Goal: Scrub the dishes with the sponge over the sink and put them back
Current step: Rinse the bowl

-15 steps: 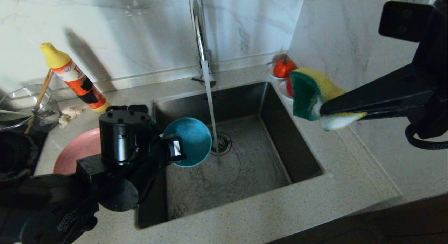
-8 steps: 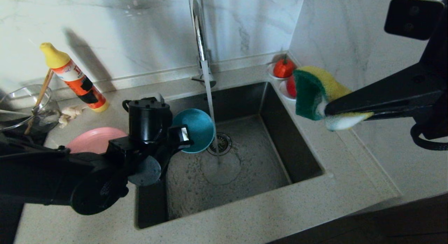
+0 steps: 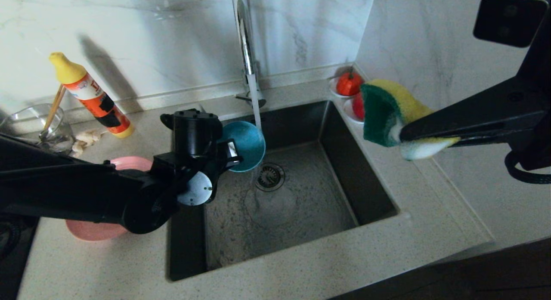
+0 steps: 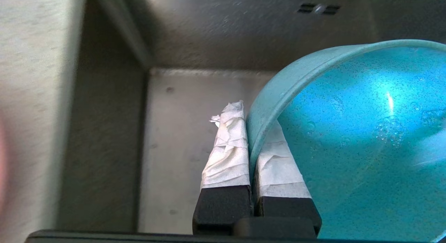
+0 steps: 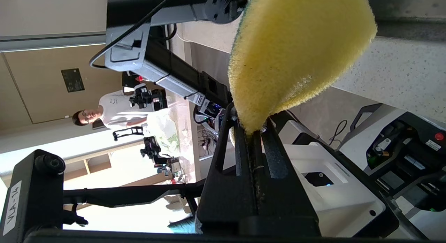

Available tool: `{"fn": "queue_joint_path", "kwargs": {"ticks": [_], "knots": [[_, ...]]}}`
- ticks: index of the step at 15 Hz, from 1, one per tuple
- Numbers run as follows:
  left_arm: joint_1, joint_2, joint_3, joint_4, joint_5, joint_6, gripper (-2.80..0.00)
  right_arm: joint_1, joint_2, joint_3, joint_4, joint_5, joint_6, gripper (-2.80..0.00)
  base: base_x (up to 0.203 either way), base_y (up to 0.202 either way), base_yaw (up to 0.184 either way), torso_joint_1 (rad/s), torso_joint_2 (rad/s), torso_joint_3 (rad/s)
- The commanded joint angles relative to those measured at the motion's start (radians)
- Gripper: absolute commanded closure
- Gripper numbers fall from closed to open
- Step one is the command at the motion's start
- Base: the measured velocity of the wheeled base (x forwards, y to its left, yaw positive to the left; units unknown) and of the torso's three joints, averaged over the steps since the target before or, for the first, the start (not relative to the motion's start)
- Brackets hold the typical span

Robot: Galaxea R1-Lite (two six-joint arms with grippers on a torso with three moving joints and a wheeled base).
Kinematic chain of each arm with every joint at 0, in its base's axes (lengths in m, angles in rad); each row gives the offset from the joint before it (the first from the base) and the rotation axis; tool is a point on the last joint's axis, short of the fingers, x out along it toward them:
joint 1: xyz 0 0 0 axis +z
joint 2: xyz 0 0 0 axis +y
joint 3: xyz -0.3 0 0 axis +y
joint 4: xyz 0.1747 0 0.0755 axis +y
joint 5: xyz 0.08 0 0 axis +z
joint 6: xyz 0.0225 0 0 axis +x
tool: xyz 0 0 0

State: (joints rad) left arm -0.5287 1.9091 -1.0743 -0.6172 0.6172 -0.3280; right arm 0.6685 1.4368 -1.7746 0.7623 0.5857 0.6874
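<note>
Over the back left of the sink [image 3: 357, 171], my left gripper [image 3: 231, 153] is shut on the rim of the small teal bowl [image 3: 244, 145]. The bowl is held with its opening up, its right edge at the running water from the tap [image 3: 245, 46]. In the left wrist view the taped fingers [image 4: 226, 149] pinch the bowl [image 4: 366, 138] rim, one inside and one outside. My right gripper [image 3: 402, 134] hangs above the counter right of the sink, shut on the bent yellow and green sponge [image 3: 383, 112] [image 5: 296, 51]. The pink plate [image 3: 92, 231] lies left of the sink, partly hidden by my left arm. Brown chopsticks [image 3: 54, 108] stand in a glass bowl.
An orange detergent bottle [image 3: 92, 95] with a yellow cap leans at the back left beside the glass bowl [image 3: 26, 125]. Two white saucers with red fruit [image 3: 348, 84] sit at the sink's back right corner. A marble wall closes off the back and the right side.
My left arm has carried the bowl back and a little right, from the sink's left middle up to the water stream near the tap. The right arm and sponge have stayed put.
</note>
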Motion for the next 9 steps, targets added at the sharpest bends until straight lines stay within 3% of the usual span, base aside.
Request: {"fn": "queue_joint_path", "kwargs": {"ticks": [1, 9], "knots": [[0.001, 0.051, -0.048, -0.004, 0.005, -0.009, 0.00, 0.000, -0.003, 0.005, 0.006, 0.003, 0.004, 0.00, 0.000, 0.000, 0.000, 0.000, 0.00, 0.000], [0.012, 0.088, -0.099, -0.003, 0.006, -0.042, 0.00, 0.000, -0.009, 0.035, 0.003, 0.003, 0.000, 0.00, 0.000, 0.000, 0.000, 0.000, 0.00, 0.000]]}}
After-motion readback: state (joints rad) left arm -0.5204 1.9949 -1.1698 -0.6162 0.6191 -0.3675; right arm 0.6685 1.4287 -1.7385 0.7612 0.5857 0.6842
